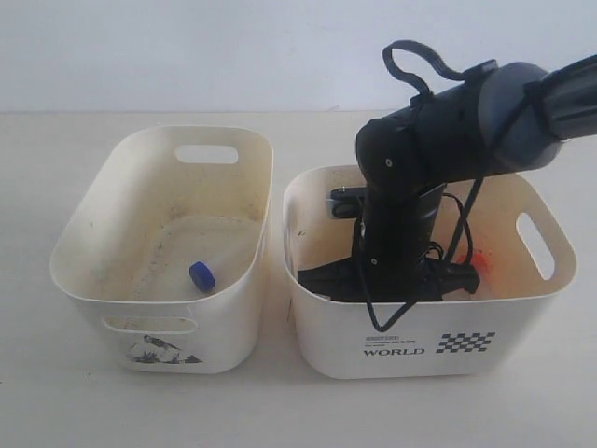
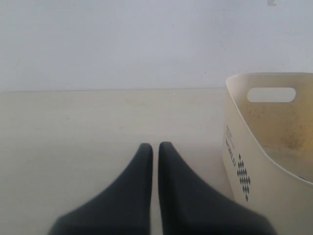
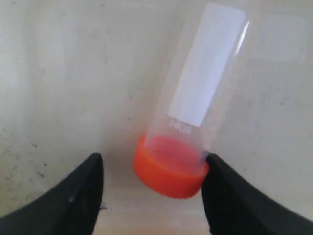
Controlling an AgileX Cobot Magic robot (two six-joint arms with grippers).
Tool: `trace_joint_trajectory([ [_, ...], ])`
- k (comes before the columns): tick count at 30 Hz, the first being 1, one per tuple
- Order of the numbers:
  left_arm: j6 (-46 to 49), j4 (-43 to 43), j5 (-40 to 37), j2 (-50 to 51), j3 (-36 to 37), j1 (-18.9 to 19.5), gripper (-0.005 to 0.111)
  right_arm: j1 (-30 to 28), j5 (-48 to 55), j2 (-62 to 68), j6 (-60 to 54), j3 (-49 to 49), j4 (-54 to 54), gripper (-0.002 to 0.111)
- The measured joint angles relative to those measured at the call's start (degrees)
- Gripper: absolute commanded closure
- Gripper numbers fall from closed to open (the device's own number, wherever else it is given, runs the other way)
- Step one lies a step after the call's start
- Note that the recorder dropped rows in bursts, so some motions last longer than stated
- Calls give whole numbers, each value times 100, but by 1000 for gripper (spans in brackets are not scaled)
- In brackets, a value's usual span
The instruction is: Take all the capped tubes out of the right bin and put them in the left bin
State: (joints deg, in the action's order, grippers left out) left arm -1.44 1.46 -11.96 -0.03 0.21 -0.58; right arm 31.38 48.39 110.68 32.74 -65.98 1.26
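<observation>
My right gripper [image 3: 154,161] reaches down inside the right bin [image 1: 410,343], the one printed "WORLD". It is open, its fingers either side of the orange-red cap of a capped tube [image 3: 195,103] that lies on the bin floor. One finger [image 3: 230,196] touches the cap's edge; the other stands apart from it. In the exterior view the arm [image 1: 401,215] hides that tube. A blue-capped tube [image 1: 201,275] lies in the left bin [image 1: 84,224]. My left gripper [image 2: 155,145] is shut and empty above the bare table, beside the left bin [image 2: 254,161].
An orange-red patch [image 1: 478,258] shows at the right bin's far right floor, partly hidden by the arm and its cables. The two bins stand side by side with a narrow gap. Bare tabletop [image 1: 280,411] lies in front of them.
</observation>
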Motion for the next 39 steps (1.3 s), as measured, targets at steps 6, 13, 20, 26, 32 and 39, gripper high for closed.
trace_joint_trajectory([
  [6,0,0,0,0,0,0,102,0,-15,0,12,0,62,108],
  [13,0,0,0,0,0,0,102,0,-27,-284,12,0,62,108],
  [20,0,0,0,0,0,0,102,0,-39,-957,12,0,62,108],
  [26,0,0,0,0,0,0,102,0,-29,-1534,12,0,-77,108],
  [32,0,0,0,0,0,0,102,0,-18,-1921,37,0,-231,108],
  [39,0,0,0,0,0,0,102,0,254,-1923,490,0,-418,101],
])
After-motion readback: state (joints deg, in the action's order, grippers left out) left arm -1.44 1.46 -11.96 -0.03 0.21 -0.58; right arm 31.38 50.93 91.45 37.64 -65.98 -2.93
